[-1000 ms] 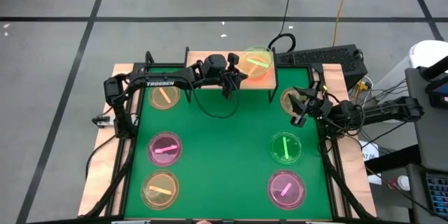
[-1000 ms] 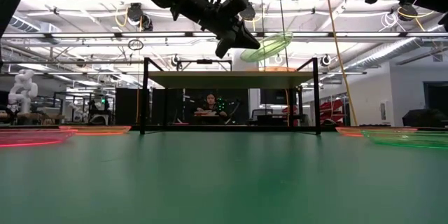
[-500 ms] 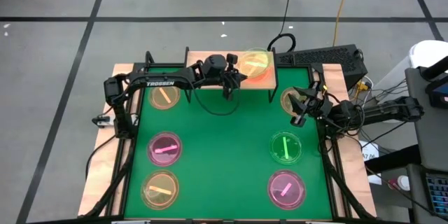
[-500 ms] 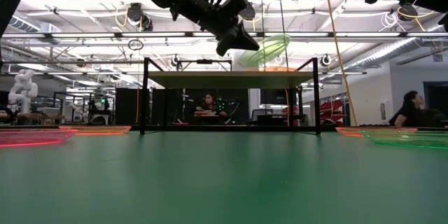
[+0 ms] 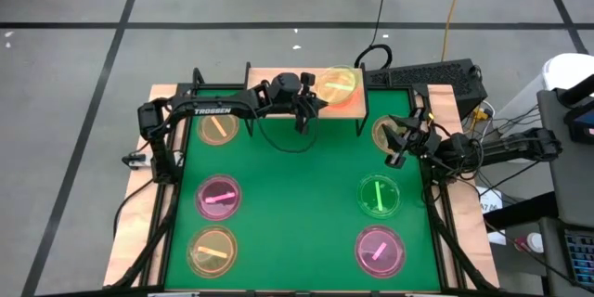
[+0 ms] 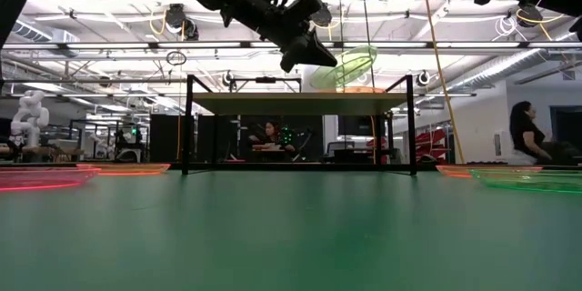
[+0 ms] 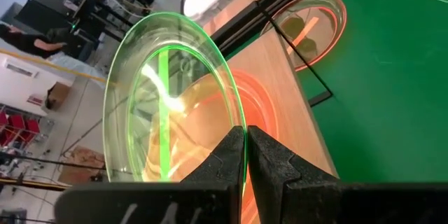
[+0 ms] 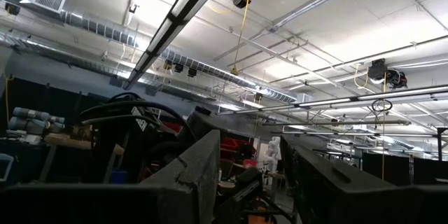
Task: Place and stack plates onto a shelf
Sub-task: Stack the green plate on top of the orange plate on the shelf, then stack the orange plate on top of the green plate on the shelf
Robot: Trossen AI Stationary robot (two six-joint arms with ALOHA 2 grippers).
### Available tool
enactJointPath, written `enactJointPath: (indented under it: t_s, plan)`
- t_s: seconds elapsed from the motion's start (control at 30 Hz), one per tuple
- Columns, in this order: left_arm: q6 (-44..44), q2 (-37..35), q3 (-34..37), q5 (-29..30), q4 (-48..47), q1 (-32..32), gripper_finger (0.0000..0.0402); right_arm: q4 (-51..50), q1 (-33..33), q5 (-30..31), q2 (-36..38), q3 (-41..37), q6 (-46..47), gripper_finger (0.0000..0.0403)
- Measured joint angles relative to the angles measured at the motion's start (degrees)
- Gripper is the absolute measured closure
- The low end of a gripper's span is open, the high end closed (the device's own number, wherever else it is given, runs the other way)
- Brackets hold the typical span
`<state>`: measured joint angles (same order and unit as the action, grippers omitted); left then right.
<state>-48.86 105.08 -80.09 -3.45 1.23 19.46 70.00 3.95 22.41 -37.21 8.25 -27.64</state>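
Note:
My left gripper (image 5: pixel 314 95) is shut on a green plate (image 5: pixel 340 83) above the right half of the shelf (image 5: pixel 357 109) at the table's far edge. In the low view the plate (image 6: pixel 350 64) is tilted, clear of the shelf board (image 6: pixel 273 102). An orange plate (image 7: pixel 262 105) lies flat on the shelf below it. My right gripper (image 5: pixel 397 153) waits open at the table's right edge, over an orange plate (image 5: pixel 382 130); its wrist view shows mostly the ceiling. My left gripper pinches the green plate's rim (image 7: pixel 241 122) between its two fingers (image 7: pixel 269 157), on the side nearest the arm. The fingers come from the table's left, slanting down. The plate is lifted clear of the shelf and tilted, its free side higher.
Loose plates lie on the green mat: orange (image 5: pixel 219 127), pink (image 5: pixel 219 197) and yellowish (image 5: pixel 213 251) on the left, green (image 5: pixel 380 195) and pink (image 5: pixel 380 251) on the right. The shelf's left half lies under my left arm. People sit in the room beyond.
My left gripper has kept its hold; the green plate has tipped slightly above the orange plate on the shelf. My right arm has kept still.

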Motion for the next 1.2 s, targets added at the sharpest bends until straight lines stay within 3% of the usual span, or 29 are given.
enactJointPath:
  t_s: [0.57, 0.87, 1.2]
  plan:
    - [2.94, 0.33, 0.0, -0.09, 0.86, 0.29, 0.0379, 0.0, 0.0, 0.0, 0.02, 0.02, -0.02, 0.0271]
    - [1.15, 0.35, 0.0, 1.13, 1.45, 0.31, 0.0318, 0.0, 0.0, 0.0, 0.0, 0.02, -0.09, 0.0271]
    - [0.61, -1.79, 0.0, 1.56, 0.79, 0.24, 0.0314, 0.0, 0.0, 0.0, 0.0, 0.02, -0.02, 0.0271]
